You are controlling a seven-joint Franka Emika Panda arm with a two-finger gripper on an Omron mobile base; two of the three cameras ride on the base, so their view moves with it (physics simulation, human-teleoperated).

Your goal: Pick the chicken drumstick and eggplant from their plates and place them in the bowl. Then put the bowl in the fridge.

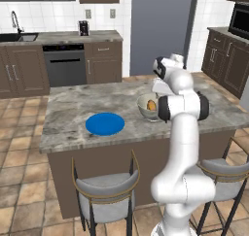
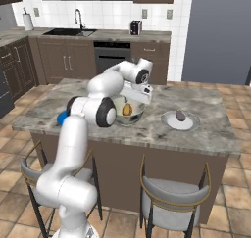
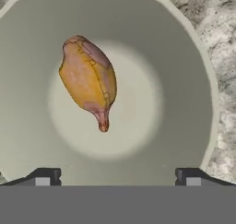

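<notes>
Looking down from my wide-open, empty claw (image 3: 118, 177), I see the drumstick (image 3: 88, 80) lying left of centre in the bowl (image 3: 184, 80); I judge it light, firm, slightly greasy, best pinched across its plump middle.

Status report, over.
Gripper open, empty, above the deep pale grey-green bowl. Golden-brown chicken drumstick lies in the bowl. Dark eggplant sits on its grey plate; flat blue plate bare. Nothing in the way.
</notes>
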